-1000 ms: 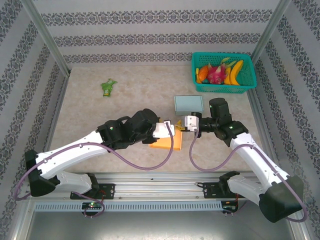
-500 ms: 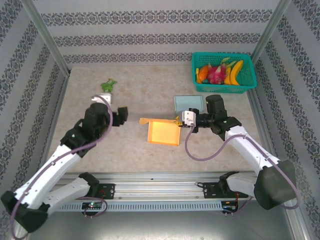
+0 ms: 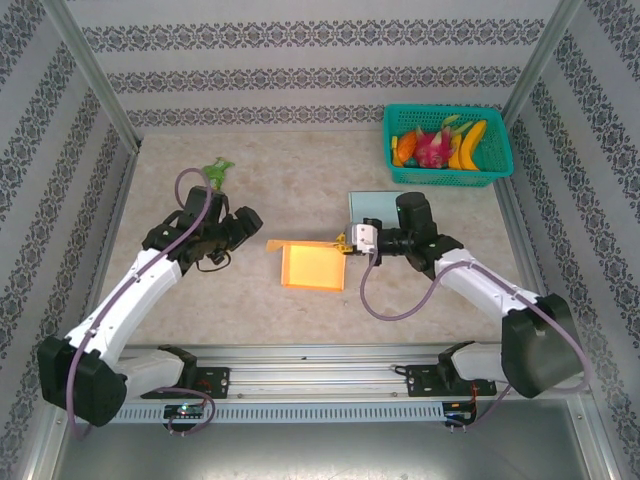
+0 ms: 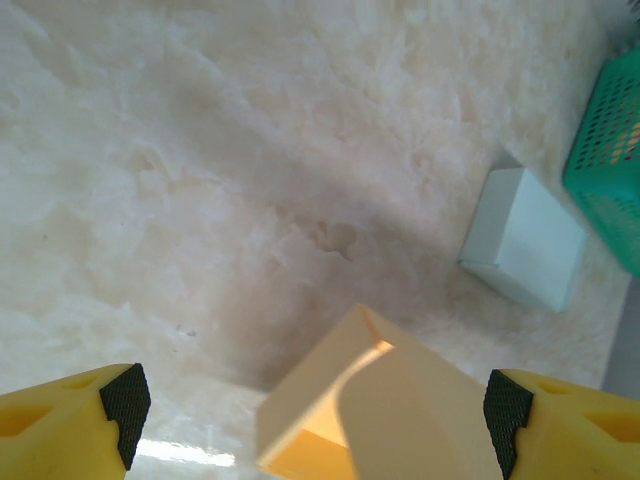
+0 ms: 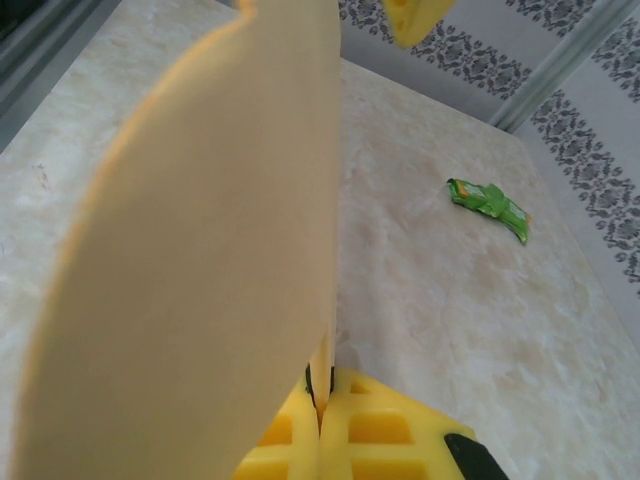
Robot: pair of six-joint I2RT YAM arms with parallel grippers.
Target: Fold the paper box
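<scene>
Beige marbled table [image 3: 300, 180], walled on three sides by grey-patterned striped paper [image 3: 300, 70], with metal posts [image 3: 95, 75] at the corners. At centre hangs the orange paper box [image 3: 312, 266], held up off the table, with one flap raised. My right pincer [image 3: 347, 243] is clamped tight on the flap at the box's far right corner. My left pincer [image 3: 240, 236] stands wide and empty, well left of the box. Far right, a teal basket [image 3: 447, 175] holds fruit [image 3: 440, 148]. A pale blue box [image 3: 372, 207] sits beside my right wrist. A green packet [image 3: 216, 173] lies far left.
</scene>
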